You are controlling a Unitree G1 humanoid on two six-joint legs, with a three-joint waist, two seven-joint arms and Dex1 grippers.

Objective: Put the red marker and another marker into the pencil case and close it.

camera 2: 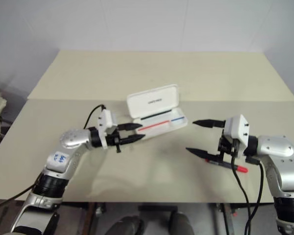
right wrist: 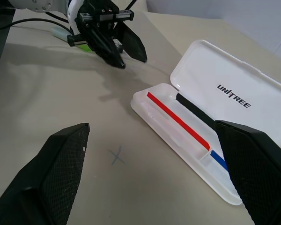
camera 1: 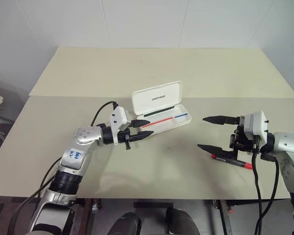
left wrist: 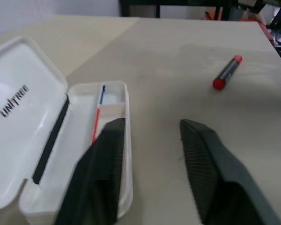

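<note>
The white pencil case (camera 1: 157, 98) lies open in the middle of the table, lid raised, with a red-and-blue stripe inside its tray. My left gripper (camera 1: 148, 128) is open and points at the case's left end with nothing between its fingers. In the right wrist view a light-green marker (right wrist: 86, 47) lies on the table just behind that gripper. The red marker (camera 1: 230, 161) lies on the table at the right, under my right gripper (camera 1: 202, 132). That gripper hovers wide open, aimed toward the case, and holds nothing.
The beige table (camera 1: 137, 68) has a seam running across it just behind the case. A small pencilled cross (right wrist: 117, 156) marks the surface in front of the case. Black cables hang off both arms near the table's front edge.
</note>
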